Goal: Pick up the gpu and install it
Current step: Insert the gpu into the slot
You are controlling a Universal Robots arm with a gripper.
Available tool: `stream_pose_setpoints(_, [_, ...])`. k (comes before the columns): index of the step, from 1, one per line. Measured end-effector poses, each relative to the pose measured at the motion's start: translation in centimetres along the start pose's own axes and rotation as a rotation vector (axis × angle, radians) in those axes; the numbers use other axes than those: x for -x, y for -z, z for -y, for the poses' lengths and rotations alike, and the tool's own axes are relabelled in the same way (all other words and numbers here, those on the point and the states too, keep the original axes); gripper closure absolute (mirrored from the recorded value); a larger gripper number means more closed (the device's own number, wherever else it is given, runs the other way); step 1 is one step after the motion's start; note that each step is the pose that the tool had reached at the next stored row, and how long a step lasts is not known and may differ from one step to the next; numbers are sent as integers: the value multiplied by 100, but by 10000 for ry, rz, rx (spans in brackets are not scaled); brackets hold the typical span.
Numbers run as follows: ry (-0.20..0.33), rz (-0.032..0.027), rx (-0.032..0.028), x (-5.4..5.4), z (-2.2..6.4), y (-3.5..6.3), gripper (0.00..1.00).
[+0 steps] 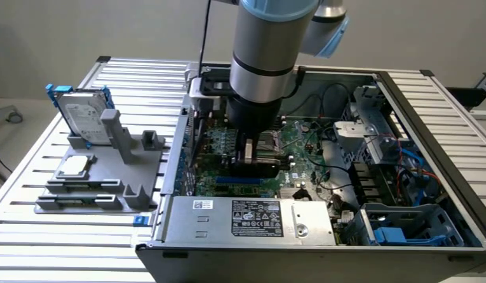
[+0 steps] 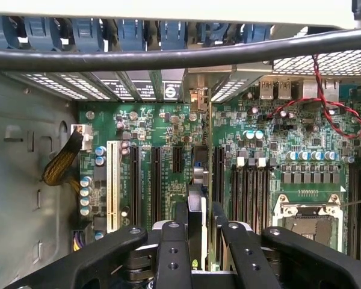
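My gripper (image 1: pixel 255 158) reaches down into the open computer case (image 1: pixel 160 194), low over the green motherboard (image 1: pixel 302 150). In the wrist view its two black fingers (image 2: pixel 180 220) are shut on the gpu (image 2: pixel 197 180), which I see edge-on as a thin upright card running away from me. The card stands over the black expansion slots (image 2: pixel 156 180) near the middle of the motherboard (image 2: pixel 271 144), and its far end reaches toward the silver bracket openings (image 2: pixel 198 96) in the case's rear wall. Whether its lower edge touches a slot is hidden.
On the exterior view's left a grey holder (image 1: pixel 101 194) carries a silver hard drive with blue rails (image 1: pixel 82 115) and a square CPU chip (image 1: pixel 76 166). A power supply (image 1: pixel 251 218), blue drive cage (image 1: pixel 400 233), CPU socket (image 2: pixel 307 220), white slot (image 2: pixel 113 186) and red-black wire (image 2: pixel 325 102) crowd the case.
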State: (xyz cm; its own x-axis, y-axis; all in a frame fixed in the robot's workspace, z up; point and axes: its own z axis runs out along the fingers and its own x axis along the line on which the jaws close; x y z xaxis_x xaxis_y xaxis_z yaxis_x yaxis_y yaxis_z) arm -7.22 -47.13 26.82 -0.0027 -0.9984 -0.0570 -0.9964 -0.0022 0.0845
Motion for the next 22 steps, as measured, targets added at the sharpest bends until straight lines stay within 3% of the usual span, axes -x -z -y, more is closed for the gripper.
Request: stream_pose_setpoints(22, [-5, -46, 29, -5, -5, -88, 74])
